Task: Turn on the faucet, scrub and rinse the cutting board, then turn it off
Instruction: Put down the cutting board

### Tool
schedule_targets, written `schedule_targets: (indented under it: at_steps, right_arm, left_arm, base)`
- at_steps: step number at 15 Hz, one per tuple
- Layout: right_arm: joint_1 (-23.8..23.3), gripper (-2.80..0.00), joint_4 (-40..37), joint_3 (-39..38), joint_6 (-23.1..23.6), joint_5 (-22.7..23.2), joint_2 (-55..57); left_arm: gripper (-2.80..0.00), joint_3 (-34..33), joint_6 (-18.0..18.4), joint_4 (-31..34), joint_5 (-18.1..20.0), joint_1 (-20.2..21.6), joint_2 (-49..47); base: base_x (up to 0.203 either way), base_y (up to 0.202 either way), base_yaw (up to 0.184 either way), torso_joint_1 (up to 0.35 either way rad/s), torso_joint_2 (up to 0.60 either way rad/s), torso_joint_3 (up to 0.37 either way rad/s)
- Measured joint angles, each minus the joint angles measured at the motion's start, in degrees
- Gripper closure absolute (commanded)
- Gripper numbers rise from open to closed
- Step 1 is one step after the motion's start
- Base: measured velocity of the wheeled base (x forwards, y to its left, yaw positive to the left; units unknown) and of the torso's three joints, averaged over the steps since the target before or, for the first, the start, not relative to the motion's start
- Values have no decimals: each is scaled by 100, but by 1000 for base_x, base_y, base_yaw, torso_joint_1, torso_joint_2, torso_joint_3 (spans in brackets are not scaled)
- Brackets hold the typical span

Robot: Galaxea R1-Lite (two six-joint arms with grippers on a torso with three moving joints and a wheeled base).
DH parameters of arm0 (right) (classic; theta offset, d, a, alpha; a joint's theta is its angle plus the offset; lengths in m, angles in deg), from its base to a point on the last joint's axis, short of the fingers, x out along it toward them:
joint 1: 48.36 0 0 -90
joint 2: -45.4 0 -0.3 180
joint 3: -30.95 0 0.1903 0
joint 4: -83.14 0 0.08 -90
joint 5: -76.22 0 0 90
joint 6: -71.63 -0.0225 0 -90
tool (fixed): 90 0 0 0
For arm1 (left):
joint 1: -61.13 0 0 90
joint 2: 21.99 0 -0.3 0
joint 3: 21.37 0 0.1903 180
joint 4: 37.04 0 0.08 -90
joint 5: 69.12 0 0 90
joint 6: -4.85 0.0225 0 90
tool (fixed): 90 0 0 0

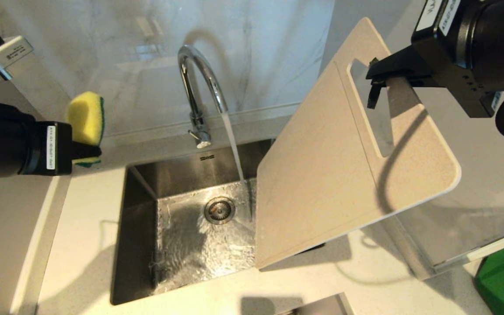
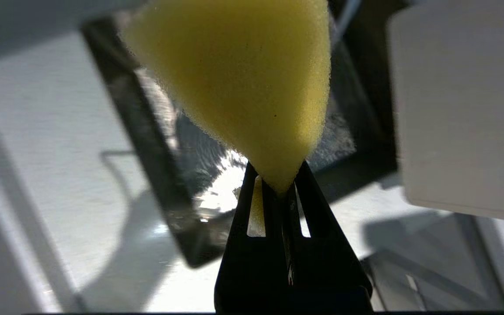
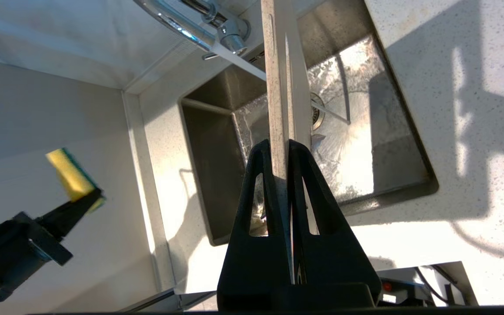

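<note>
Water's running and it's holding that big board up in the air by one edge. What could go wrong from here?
The right gripper pinches the cutting board only at its slot handle, so the large board might slip or twist once scrubbing pushes on it. The stream from the faucet falls just beside the board's edge, and could splash off the tilted board onto the counter. The left gripper holds the sponge by one end, so it could bend or pull free.

Pale speckled countertop [image 1: 85,245] around sink [image 1: 138,227]
</note>
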Motion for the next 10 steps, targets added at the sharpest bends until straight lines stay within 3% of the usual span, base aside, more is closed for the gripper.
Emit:
schedule_targets:
  at_steps: [5,10]
  right_arm:
    - [4,0,0,5,-1,17,20]
    - [6,0,0,5,-5,43,9]
  left_arm:
    - [0,-309,92,21,-74,879,513]
    - [0,-654,489,24,-345,2321,1135]
  base:
    - [0,0,0,0,0,0]
    - [0,0,0,0,0,0]
